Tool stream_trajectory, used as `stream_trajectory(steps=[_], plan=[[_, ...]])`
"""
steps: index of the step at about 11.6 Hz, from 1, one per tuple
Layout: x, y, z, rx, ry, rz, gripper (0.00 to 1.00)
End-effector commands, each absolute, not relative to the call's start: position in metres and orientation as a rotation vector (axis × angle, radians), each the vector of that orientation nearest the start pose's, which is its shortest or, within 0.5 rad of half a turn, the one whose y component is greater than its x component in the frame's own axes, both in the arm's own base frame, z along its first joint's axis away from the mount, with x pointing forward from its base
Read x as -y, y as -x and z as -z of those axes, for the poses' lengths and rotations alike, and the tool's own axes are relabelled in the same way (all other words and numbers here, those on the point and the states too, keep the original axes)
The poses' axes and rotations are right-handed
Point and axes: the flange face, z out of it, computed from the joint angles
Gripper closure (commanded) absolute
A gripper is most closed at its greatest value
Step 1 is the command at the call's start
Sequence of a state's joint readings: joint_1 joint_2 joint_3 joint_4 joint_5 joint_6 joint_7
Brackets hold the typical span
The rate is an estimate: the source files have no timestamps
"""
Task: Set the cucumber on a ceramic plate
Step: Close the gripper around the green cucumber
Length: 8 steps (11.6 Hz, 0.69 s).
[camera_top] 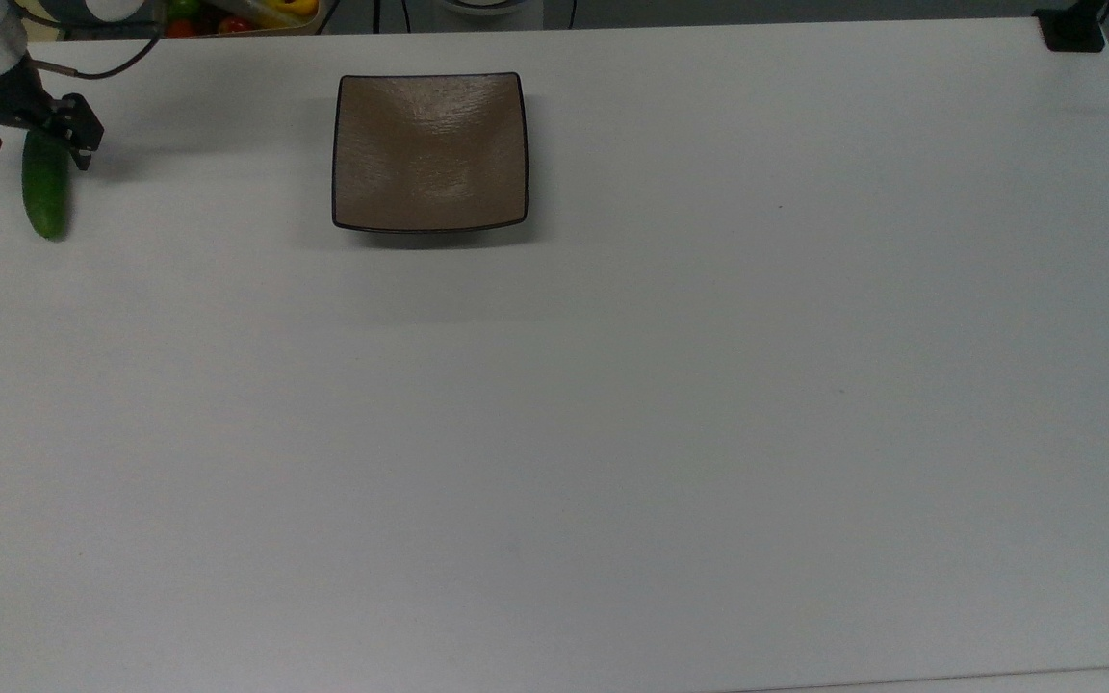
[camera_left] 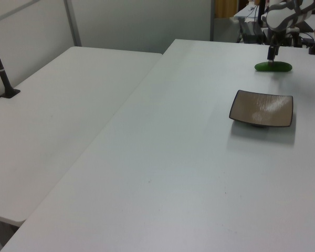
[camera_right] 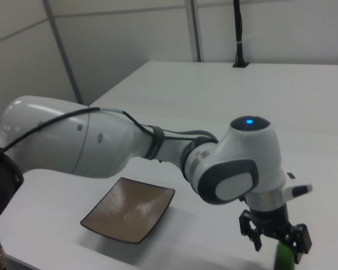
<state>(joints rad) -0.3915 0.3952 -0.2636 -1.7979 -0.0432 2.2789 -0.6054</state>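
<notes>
The small, smooth, dark green cucumber (camera_top: 44, 192) is lying flat on the white table (camera_top: 612, 385), near the top view's left edge and well apart from the square, brownish-tan ceramic plate (camera_top: 429, 152), which is sitting bare towards the top view's upper middle. The black two-finger gripper (camera_top: 35, 137) is being held spread wide over the cucumber's upper end in the top view, one finger on each side of it, and nothing is being gripped. In the right view the gripper (camera_right: 277, 241) is seen hanging just above the green tip (camera_right: 283, 257); in the left view it (camera_left: 273, 56) is poised over the cucumber (camera_left: 273, 66).

The step in hand is judged to be the grasp, so the task is being counted as barely begun. For a sound hold, the fingers are best being brought down closer to the middle of the cucumber's length rather than its rounded end, where the smooth skin is likely to slip or the body to tip. Descent should be ending just short of the table, with the closing force being kept moderate. The fingers are not yet low enough to close.
</notes>
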Motion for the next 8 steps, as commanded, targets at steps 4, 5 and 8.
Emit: stream_trajectory(steps=[4, 5, 8], plan=[[0.4002, -0.5202, -0.3131, 0.038, 3.339, 0.018, 0.24], [0.4004, -0.5205, -0.3137, 0.061, 3.34, 0.018, 0.43], [0.4001, -0.5199, -0.3127, 0.081, 3.337, 0.01, 0.97]])
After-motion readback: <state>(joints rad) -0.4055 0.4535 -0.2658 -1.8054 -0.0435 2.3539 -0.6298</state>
